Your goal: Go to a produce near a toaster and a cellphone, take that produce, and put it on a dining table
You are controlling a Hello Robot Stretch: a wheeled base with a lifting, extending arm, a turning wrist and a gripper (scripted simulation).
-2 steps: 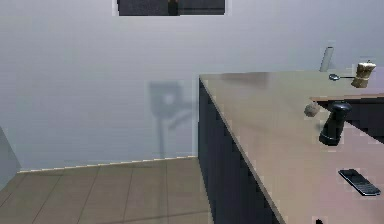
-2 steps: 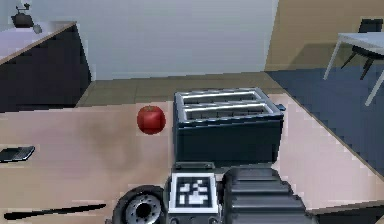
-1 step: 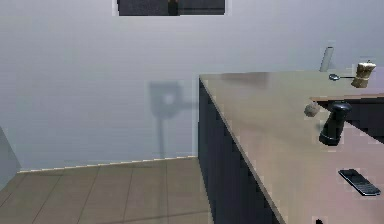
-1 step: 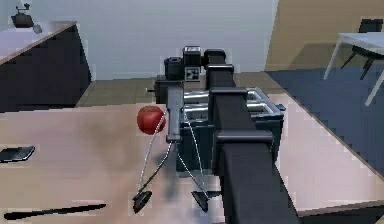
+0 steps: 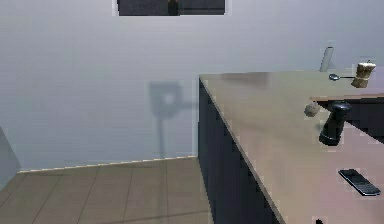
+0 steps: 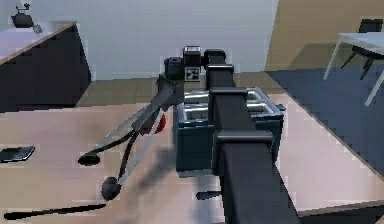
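On the beige desk (image 6: 320, 150), arm side view:
- Toaster (image 6: 198, 142), boxy, silver over dark: standing near the middle, partly covered by the dark arm (image 6: 245, 165) that is rising from the bottom edge.
- Small red thing (image 6: 160, 123), rounded: lying on the desk just beside the toaster's left face, partly crossed by the thin fingers (image 6: 126, 128).
- Jaws: reaching down and left from the arm's far end, past the red thing. I cannot tell whether they are gripping anything, nor how they are set.
- Cellphone (image 6: 15, 154), flat and dark: lying at the far left, well apart from the toaster.
- White dining table (image 6: 358, 42): standing at the upper right beyond a dark blue carpet (image 6: 330, 100), well apart from the desk.

Forward view, right side:
- Dark pepper mill (image 5: 335, 125): standing upright on the same kind of beige top, beside a small rounded thing.
- Tiled floor (image 5: 110, 195): running along a pale wall (image 5: 90, 80).
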